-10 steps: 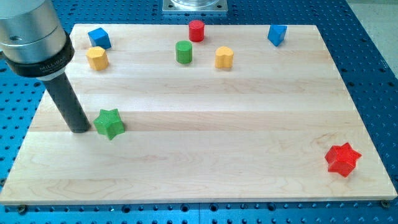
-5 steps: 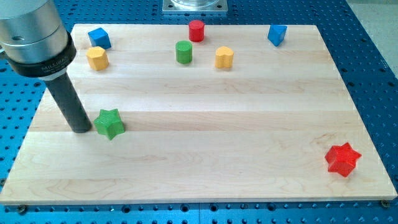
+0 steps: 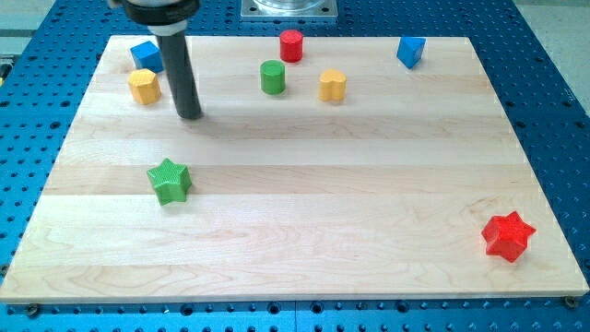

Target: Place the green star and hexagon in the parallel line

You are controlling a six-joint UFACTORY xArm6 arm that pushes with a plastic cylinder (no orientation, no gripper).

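The green star (image 3: 170, 180) lies on the wooden board (image 3: 304, 212) at the view's left, below the middle. A yellow hexagon (image 3: 144, 86) sits near the top left, and a yellow heart (image 3: 333, 85) sits right of the green cylinder (image 3: 272, 77). My tip (image 3: 189, 114) rests on the board above the green star, well apart from it, and just right of the yellow hexagon without touching it.
A blue cube (image 3: 145, 55) sits at the top left above the yellow hexagon. A red cylinder (image 3: 291, 44) stands at the top centre, a blue block (image 3: 411, 51) at the top right, and a red star (image 3: 508, 235) at the bottom right.
My tip has left the green star's left side and moved up and right, to a spot beside the yellow hexagon. The green star has shifted slightly to the right.
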